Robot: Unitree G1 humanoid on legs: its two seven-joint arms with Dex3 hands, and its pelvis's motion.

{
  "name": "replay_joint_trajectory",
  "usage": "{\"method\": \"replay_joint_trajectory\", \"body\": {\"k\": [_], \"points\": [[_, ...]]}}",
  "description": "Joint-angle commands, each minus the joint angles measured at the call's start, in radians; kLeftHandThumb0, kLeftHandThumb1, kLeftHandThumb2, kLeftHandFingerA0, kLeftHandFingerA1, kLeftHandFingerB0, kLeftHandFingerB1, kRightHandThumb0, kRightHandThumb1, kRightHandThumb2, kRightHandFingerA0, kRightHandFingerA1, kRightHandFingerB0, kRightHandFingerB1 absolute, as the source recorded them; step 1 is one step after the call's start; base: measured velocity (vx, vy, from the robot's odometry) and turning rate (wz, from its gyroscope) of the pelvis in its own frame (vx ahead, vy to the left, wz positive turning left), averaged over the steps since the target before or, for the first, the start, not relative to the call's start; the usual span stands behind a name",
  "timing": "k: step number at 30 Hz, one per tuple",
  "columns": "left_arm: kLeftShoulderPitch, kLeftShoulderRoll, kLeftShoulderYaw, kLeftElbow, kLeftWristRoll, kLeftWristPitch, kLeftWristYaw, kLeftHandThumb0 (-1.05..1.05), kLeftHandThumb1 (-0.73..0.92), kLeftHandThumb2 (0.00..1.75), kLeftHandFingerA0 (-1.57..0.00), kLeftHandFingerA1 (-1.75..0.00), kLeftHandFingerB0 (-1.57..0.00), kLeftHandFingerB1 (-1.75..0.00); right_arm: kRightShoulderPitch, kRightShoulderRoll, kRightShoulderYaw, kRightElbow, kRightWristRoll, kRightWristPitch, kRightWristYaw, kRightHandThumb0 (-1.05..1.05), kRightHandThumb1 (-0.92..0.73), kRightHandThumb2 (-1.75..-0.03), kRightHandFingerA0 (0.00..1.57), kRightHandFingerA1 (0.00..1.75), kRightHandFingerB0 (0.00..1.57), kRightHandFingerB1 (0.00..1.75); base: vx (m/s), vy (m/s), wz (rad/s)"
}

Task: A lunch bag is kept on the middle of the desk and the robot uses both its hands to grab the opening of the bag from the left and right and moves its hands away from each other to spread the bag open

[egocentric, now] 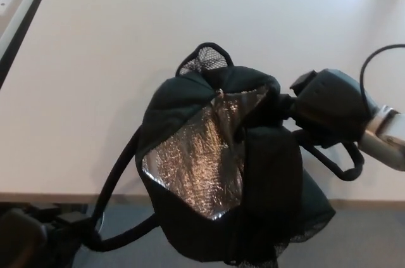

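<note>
The white bench (pixel 190 40) fills most of the view, with grey floor showing below its near edge. The black lunch bag (pixel 221 166) is held up over that near edge, its mouth pulled wide so the silver foil lining (pixel 199 160) faces up. The right hand (pixel 326 109) is closed on the bag's right rim. The left hand (pixel 38 242), low in the corner, touches the long black strap (pixel 117 185); whether its fingers are closed cannot be told.
</note>
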Motion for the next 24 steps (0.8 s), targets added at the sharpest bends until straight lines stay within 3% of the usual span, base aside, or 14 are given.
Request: {"method": "replay_joint_trajectory", "body": {"k": [1, 3, 4, 7, 9, 12, 13, 14, 16, 17, 18, 21, 22, 24], "points": [[0.028, 0.062, 0.031, 0.033, -0.032, -0.044, 0.012, -0.15, 0.43, 1.02, -1.04, -1.15, -0.99, -0.87, 0.047, -0.069, 0.010, 0.015, -0.053, -0.021, -0.025, -0.31, -0.56, -0.61, 0.84, 1.53, 0.76, 1.40, 0.00, 0.000, 0.00], [0.026, 0.069, 0.036, 0.042, -0.034, -0.044, 0.013, -0.16, 0.43, 1.02, -1.05, -1.11, -0.99, -0.88, 0.056, -0.078, 0.007, 0.019, -0.052, -0.032, -0.026, -0.31, -0.59, -0.57, 0.85, 1.51, 0.76, 1.39, 0.00, 0.000, 0.00], [0.026, 0.072, 0.038, 0.043, -0.035, -0.045, 0.013, -0.14, 0.46, 0.98, -1.01, -1.18, -1.02, -0.80, 0.058, -0.082, 0.011, 0.020, -0.058, -0.031, -0.030, -0.32, -0.58, -0.61, 0.85, 1.46, 0.84, 1.15, 0.00, 0.000, 0.00], [0.025, 0.076, 0.046, 0.046, -0.043, -0.055, -0.003, -0.15, 0.45, 0.96, -1.03, -1.12, -1.03, -0.78, 0.073, -0.099, 0.014, 0.018, -0.067, -0.024, -0.022, -0.32, -0.57, -0.59, 0.86, 1.42, 0.86, 1.10, 0.00, 0.000, 0.00], [0.024, 0.077, 0.045, 0.049, -0.039, -0.060, 0.007, -0.17, 0.42, 1.00, -1.04, -1.09, -1.00, -0.86, 0.078, -0.103, 0.011, 0.017, -0.065, -0.030, -0.010, -0.32, -0.58, -0.59, 0.86, 1.42, 0.86, 1.09, 0.00, 0.000, 0.00], [0.027, 0.077, 0.047, 0.049, -0.039, -0.060, 0.007, -0.17, 0.41, 1.02, -1.05, -1.08, -1.00, -0.86, 0.089, -0.110, 0.012, 0.020, -0.070, -0.039, -0.019, -0.32, -0.58, -0.60, 0.86, 1.43, 0.83, 1.20, 0.00, 0.000, 0.00], [0.030, 0.078, 0.044, 0.049, -0.037, -0.059, 0.001, -0.17, 0.42, 1.01, -1.05, -1.07, -0.99, -0.86, 0.095, -0.117, 0.012, 0.022, -0.070, -0.049, -0.026, -0.34, -0.57, -0.61, 0.87, 1.46, 0.80, 1.34, 0.00, 0.000, 0.00], [0.032, 0.078, 0.044, 0.048, -0.037, -0.058, -0.004, -0.16, 0.43, 1.01, -1.04, -1.08, -0.99, -0.86, 0.099, -0.123, 0.008, 0.022, -0.064, -0.059, -0.017, -0.35, -0.59, -0.60, 0.89, 1.40, 0.83, 1.22, 0.00, 0.000, 0.00], [0.035, 0.077, 0.045, 0.048, -0.040, -0.057, -0.010, -0.16, 0.42, 1.00, -1.04, -1.08, -0.99, -0.85, 0.103, -0.131, -0.001, 0.023, -0.054, -0.070, 0.001, -0.35, -0.58, -0.60, 0.89, 1.40, 0.83, 1.24, 0.00, 0.000, 0.00], [0.036, 0.077, 0.044, 0.049, -0.040, -0.057, -0.008, -0.14, 0.45, 0.96, -1.03, -1.09, -1.03, -0.77, 0.103, -0.135, 0.003, 0.023, -0.063, -0.064, -0.004, -0.37, -0.44, -0.84, 1.03, 1.24, 0.86, 1.10, 0.00, 0.000, 0.00], [0.036, 0.076, 0.043, 0.050, -0.038, -0.052, -0.007, -0.14, 0.48, 0.93, -1.05, -1.07, -1.03, -0.76, 0.103, -0.139, 0.004, 0.023, -0.067, -0.062, -0.006, -0.34, -0.59, -0.59, 0.87, 1.42, 0.84, 1.19, 0.00, 0.000, 0.00], [0.034, 0.071, 0.040, 0.055, -0.034, -0.047, -0.003, -0.13, 0.47, 0.93, -1.04, -1.09, -1.03, -0.76, 0.102, -0.145, 0.006, 0.025, -0.075, -0.055, -0.012, -0.32, -0.58, -0.60, 0.85, 1.44, 0.86, 1.16, 0.00, 0.000, 0.00], [0.033, 0.071, 0.040, 0.054, -0.034, -0.046, -0.004, -0.13, 0.45, 0.95, -1.01, -1.15, -1.03, -0.77, 0.102, -0.147, 0.007, 0.022, -0.077, -0.054, -0.013, -0.32, -0.58, -0.60, 0.84, 1.48, 0.80, 1.30, 0.00, 0.000, 0.00], [0.029, 0.067, 0.041, 0.053, -0.036, -0.049, -0.003, -0.12, 0.44, 0.97, -1.00, -1.17, -1.03, -0.78, 0.098, -0.147, 0.004, 0.019, -0.077, -0.056, -0.018, -0.31, -0.59, -0.60, 0.85, 1.45, 0.84, 1.21, 0.00, 0.000, 0.00]]}}
